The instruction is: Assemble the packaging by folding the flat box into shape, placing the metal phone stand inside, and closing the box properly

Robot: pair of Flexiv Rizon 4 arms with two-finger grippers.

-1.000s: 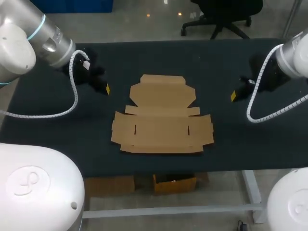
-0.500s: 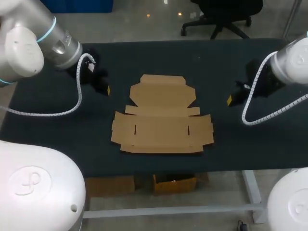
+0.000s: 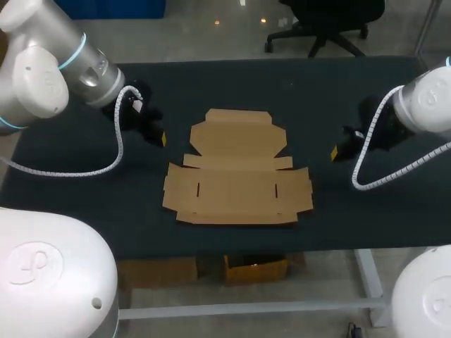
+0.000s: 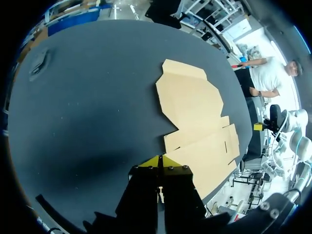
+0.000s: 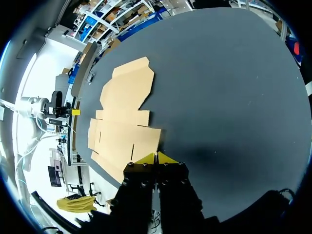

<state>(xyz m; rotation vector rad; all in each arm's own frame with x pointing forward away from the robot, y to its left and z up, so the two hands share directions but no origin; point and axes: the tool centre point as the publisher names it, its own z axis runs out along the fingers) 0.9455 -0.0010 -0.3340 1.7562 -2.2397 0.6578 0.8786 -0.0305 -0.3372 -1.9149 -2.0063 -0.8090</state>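
A flat brown cardboard box blank (image 3: 236,169) lies unfolded in the middle of the dark table (image 3: 317,91), all flaps down. My left gripper (image 3: 163,138) hovers just off the blank's upper left side, shut and holding nothing; in the left wrist view its yellow tips (image 4: 159,161) meet over the mat beside the blank (image 4: 195,117). My right gripper (image 3: 335,153) is shut and empty too, a short way off the blank's right edge. The right wrist view has its tips (image 5: 156,158) pressed together close to the blank (image 5: 124,117). What looks like the metal phone stand lies near the table's far left corner.
Bare dark mat surrounds the blank on every side. Cardboard boxes (image 3: 255,267) sit on the floor under the table's front edge.
Both arms have moved inward toward the blank: the left gripper to the right, the right gripper to the left and slightly down. The blank has not moved.
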